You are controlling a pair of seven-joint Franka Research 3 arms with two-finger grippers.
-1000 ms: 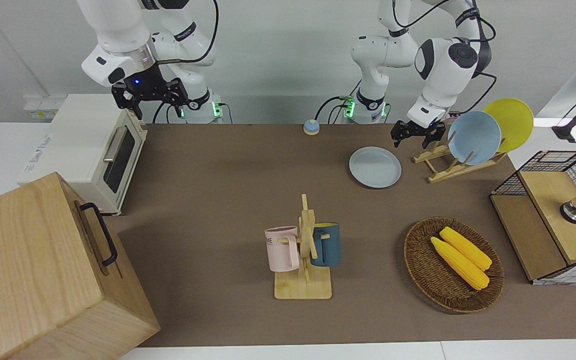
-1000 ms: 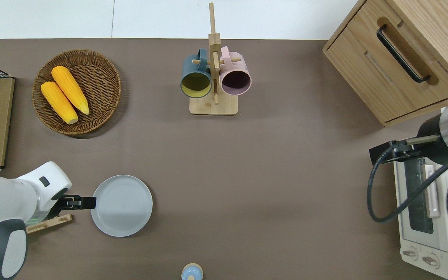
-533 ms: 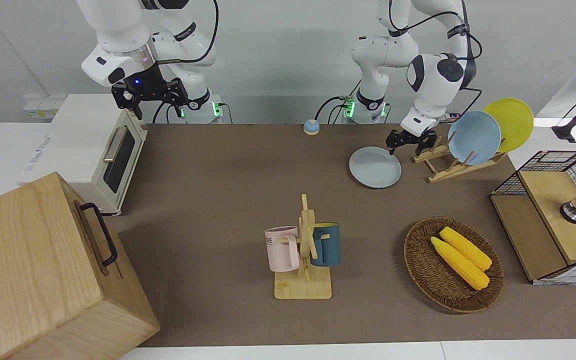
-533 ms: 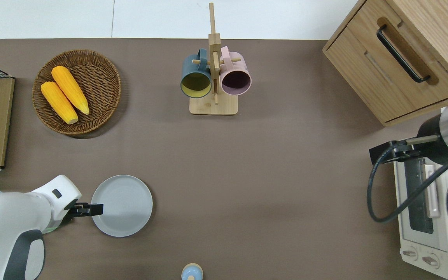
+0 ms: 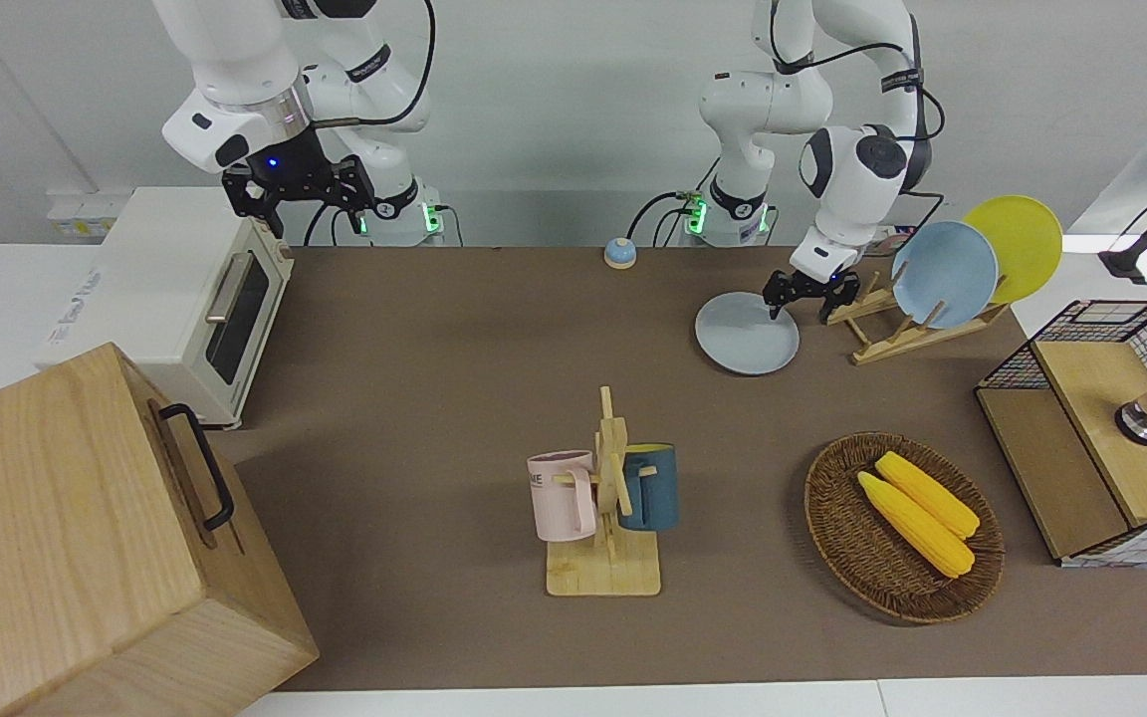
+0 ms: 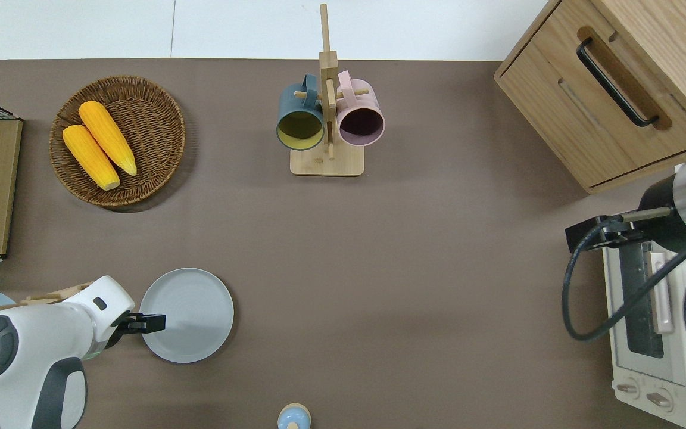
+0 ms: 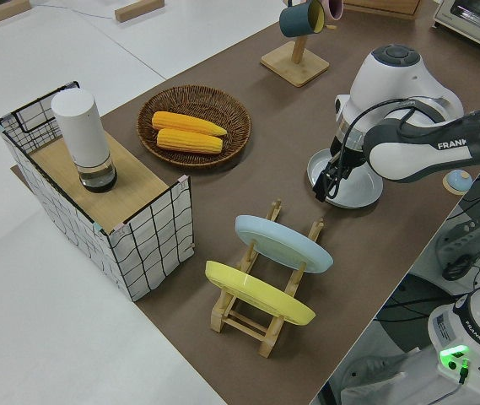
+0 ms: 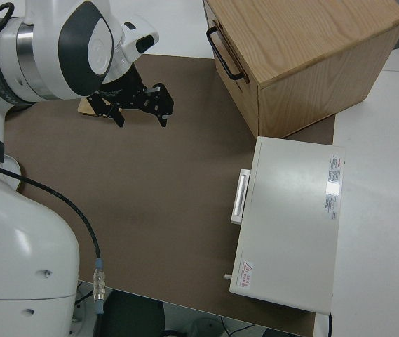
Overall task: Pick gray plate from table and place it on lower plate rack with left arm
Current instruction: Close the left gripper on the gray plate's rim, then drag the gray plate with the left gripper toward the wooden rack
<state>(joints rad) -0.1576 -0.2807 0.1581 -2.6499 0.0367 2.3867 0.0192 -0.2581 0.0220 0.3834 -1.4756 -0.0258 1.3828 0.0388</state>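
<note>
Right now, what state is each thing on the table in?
Pale gray round plate: flat on the table.
Left gripper: open, at the plate's rim.
Light-blue plate: slotted in the wooden rack.
Yellow plate: slotted too.
Two mugs: hanging on their stand.
Corn cobs: in the basket.
Right arm: parked.

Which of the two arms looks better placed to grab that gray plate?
The left. Its pincer is already at the gray plate's rim, right beside the plate rack. The right arm is parked.

Front camera faces the robots across the tabletop; the overhead one looks straight down. Both share the mug stand and basket. Side cameras sit closer.
</note>
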